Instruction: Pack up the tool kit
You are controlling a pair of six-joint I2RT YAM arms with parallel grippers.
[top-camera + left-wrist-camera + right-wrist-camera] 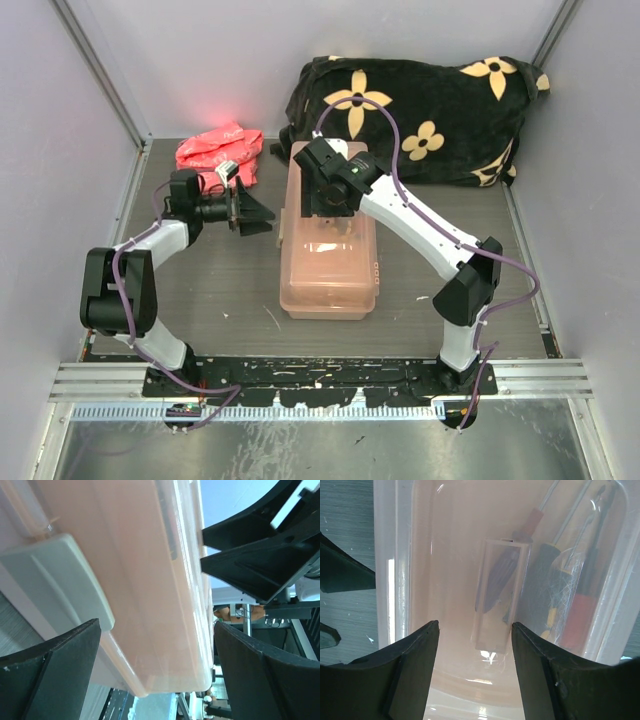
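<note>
Directly below right end effector: toolbox

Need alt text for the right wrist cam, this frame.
Top-down view of the translucent pink toolbox, with blurred tool handles in red, black and yellow showing through its lid. The right gripper hovers open above it, its two black fingers either side of a clear rectangular piece on the lid.

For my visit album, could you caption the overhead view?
Salmon-pink toolbox, right gripper hovering over its lid, left gripper open beside it.
</note>
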